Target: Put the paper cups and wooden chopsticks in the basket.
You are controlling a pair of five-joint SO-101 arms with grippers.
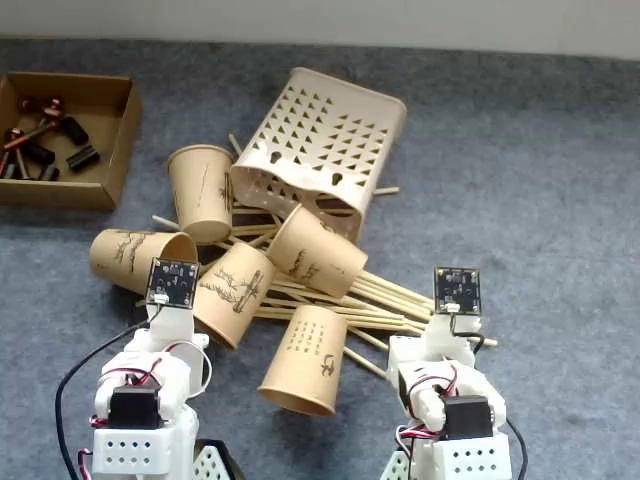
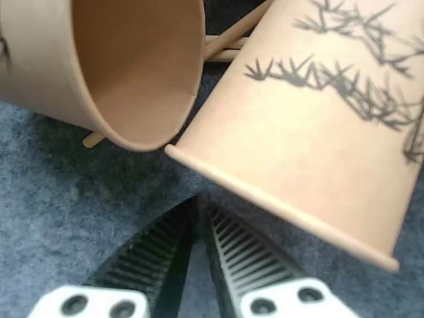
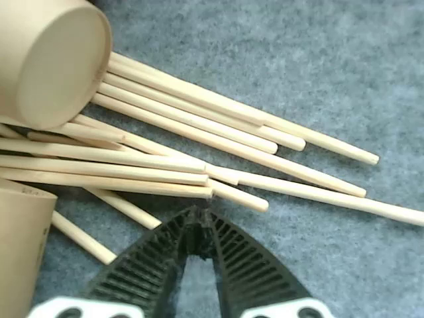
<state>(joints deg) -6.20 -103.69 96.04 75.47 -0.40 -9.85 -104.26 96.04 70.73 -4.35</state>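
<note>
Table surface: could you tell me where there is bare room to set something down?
Free: the wide stretch right of the basket and chopsticks; a narrower strip between the cardboard box and the cups. Crowded: the middle, where cups lie over the chopsticks.

Matt paper cups, smooth wood chopsticks, plastic basket, rough cloth u/neath.

The left arm and right arm are white plastic with black servo blocks and perforated bases. A black square camera board tops each wrist. Red and white wires loop at the joints; a black cable trails from the left. The left hand and right hand have black ribbed fingers on white mounts
</note>
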